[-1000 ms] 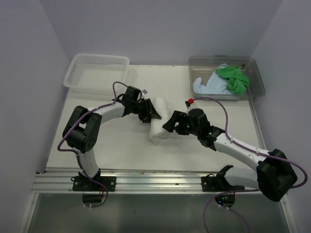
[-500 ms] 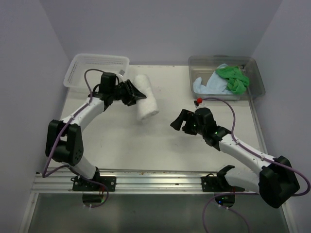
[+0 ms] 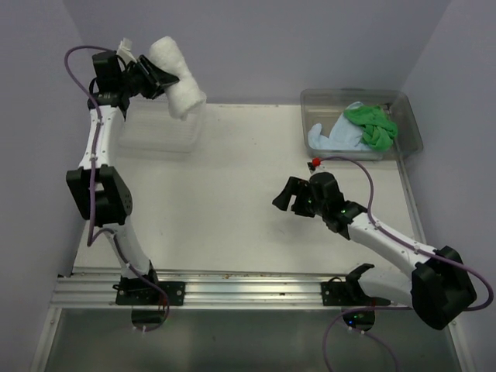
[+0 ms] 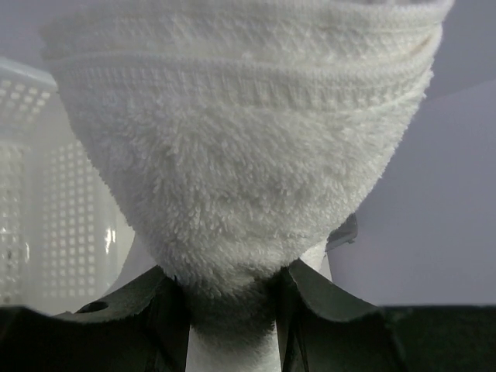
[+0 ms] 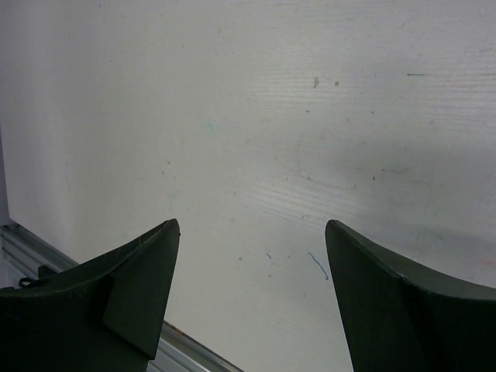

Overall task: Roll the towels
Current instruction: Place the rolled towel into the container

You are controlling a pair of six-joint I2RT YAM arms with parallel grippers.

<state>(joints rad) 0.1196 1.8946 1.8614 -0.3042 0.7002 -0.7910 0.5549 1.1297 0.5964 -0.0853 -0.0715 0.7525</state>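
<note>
1. White towel (image 3: 177, 75) is rolled into a fat tube and hangs in the air right above the lattice basket (image 3: 147, 138), not touching it.
2. Left gripper (image 3: 159, 77) has it. The jaws are partly closed and pinch the roll across its middle, so the terry bulges out past the fingers.
3. Handling-wise I'd say it's light, soft and squishy, nothing fragile. The roll probably loosens if the pinch only catches the outer layer, though. Grabbing across the middle, over the loose edge, looks safest to me.
4. Green towel (image 3: 372, 124) and blue towel (image 3: 329, 138) lie crumpled together in the clear tub (image 3: 412, 132), well to the right of the basket. Neither is rolled yet.
5. Right gripper (image 3: 285, 197) hovers over the bare table (image 3: 225, 225), right of the basket and nearer the arm bases. Its jaws are wide with nothing between them.
6. Count: three towels (one white, one green, one blue), one basket, one tub, two grippers.
</note>
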